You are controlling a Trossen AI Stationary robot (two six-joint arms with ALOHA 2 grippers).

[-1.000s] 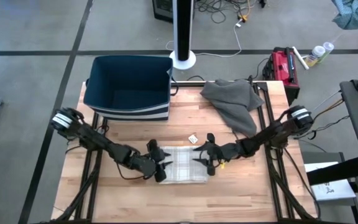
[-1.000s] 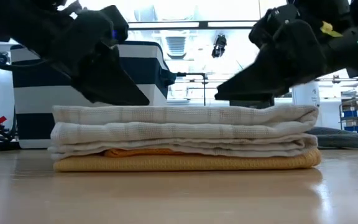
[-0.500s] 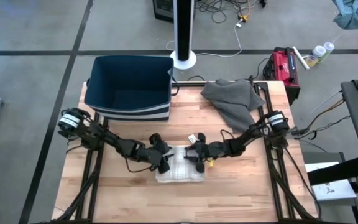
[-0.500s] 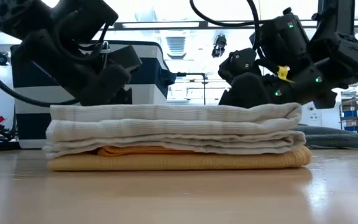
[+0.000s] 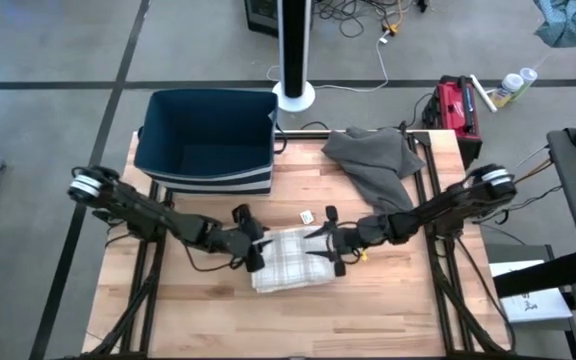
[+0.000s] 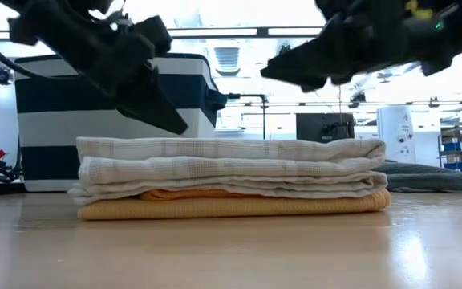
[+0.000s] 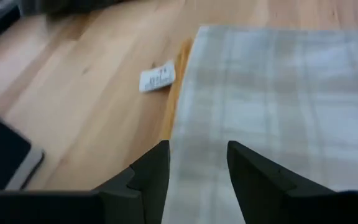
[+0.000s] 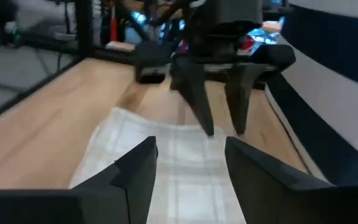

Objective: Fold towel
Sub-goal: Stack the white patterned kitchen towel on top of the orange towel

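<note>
The folded towel [image 5: 288, 258], white plaid with a yellow underside, lies flat in several layers [image 6: 231, 181] near the middle of the wooden table. My left gripper [image 5: 251, 245] hovers open over the towel's left end, with its fingertips [image 6: 175, 124] just above the top layer. My right gripper [image 5: 330, 247] hovers open over the towel's right end and stands higher [image 6: 295, 72]. The left wrist view shows the towel [image 7: 278, 93] beyond my left gripper [image 7: 197, 168]. In the right wrist view my right gripper [image 8: 191, 165] faces the left one across the towel [image 8: 166, 149].
A navy bin with a striped base [image 5: 208, 140] stands at the far left of the table. A crumpled grey cloth [image 5: 378, 160] lies at the far right. A small white tag [image 5: 308, 215] rests just beyond the towel. Bare wood runs along the near edge.
Both grippers were a little lower over the towel's ends half a second ago. They have since risen clear above its two ends. The towel stack now looks a little narrower and slightly turned on the table.
</note>
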